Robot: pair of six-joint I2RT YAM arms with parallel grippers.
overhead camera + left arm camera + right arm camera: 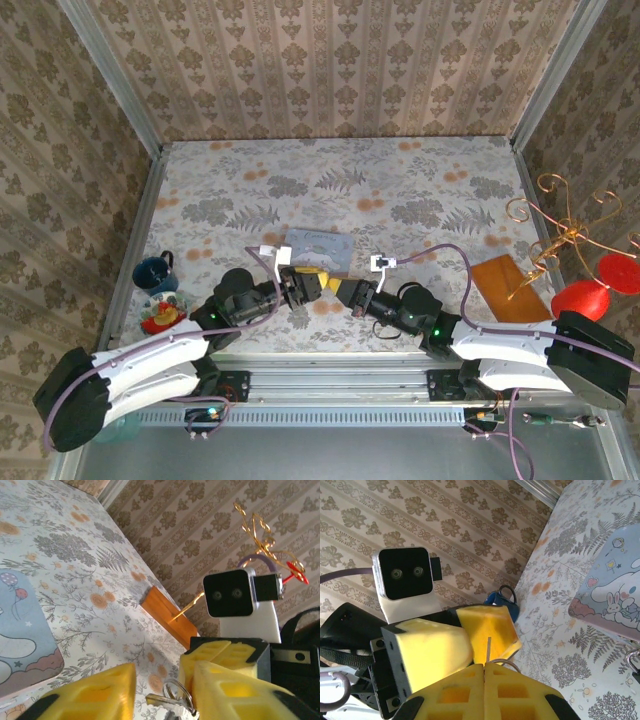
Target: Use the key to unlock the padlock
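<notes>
The flower-patterned table [420,190] carries the left arm [150,365] and the right arm [520,350], whose heads meet tip to tip near its front edge. Just behind them lies the pale blue tin [320,250]. Well to the right is the orange-brown board [500,288], with a gold wire ornament [560,235] over it, and at far left a dark blue mug [153,272]. From above, the yellow fingers hide what sits between them. The right gripper [350,294] is pressed closed, with the key [159,701] and its split ring [177,692] sticking out from the pads. The left gripper [303,287] stands partly apart on either side of that key; whether it touches cannot be told. The key is small, of dull metal, with a saw-toothed blade.
</notes>
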